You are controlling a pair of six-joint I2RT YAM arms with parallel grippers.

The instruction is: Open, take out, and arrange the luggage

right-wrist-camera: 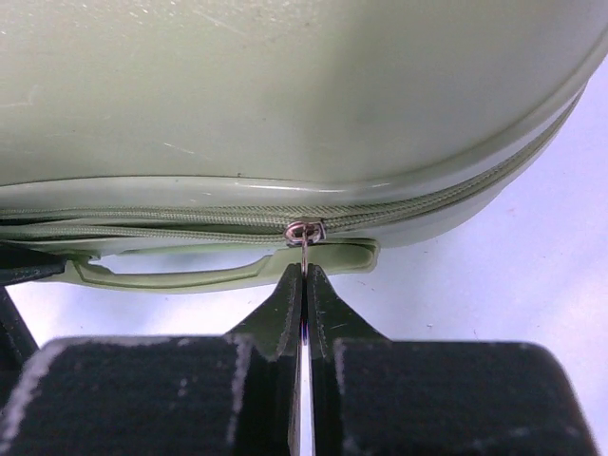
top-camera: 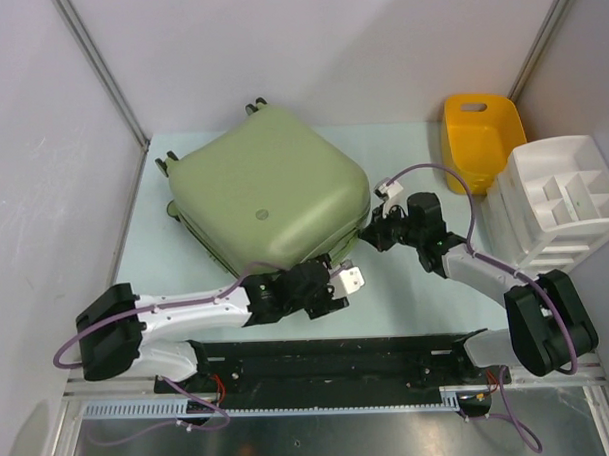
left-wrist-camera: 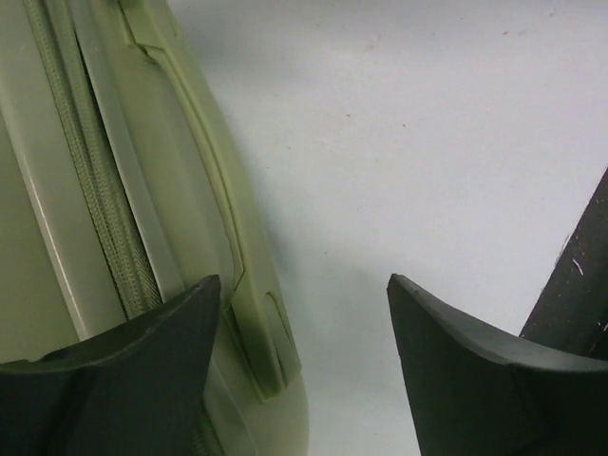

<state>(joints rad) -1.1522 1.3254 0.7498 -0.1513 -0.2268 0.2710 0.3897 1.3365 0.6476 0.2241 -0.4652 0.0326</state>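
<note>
Two grippers worked at the near side of the luggage (top-camera: 268, 189), a pale sage-green hard-shell case lying flat and partly unzipped on the table (top-camera: 407, 294), toward ten o'clock from the table's middle. Its wheels (top-camera: 167, 160) pointed to eleven o'clock. A round logo (top-camera: 263, 213) sat on the top shell, too small to read.

The right gripper (right-wrist-camera: 304, 275) reached the case's corner at four o'clock. Its jaws were pressed together on the thin metal zipper pull (right-wrist-camera: 304, 252), which hung from the slider on the zipper (right-wrist-camera: 427, 211), just above the moulded handle (right-wrist-camera: 218, 269).

The left gripper (left-wrist-camera: 299, 285) lay at the case's six o'clock edge with its jaws spread wide, holding nothing. One finger (left-wrist-camera: 142, 351) stood over the shell's rim and the other over bare table; contact could not be told.

A yellow tub (top-camera: 478, 132) stood at the table's one o'clock corner, and a white divided tray (top-camera: 559, 204) at three o'clock.
</note>
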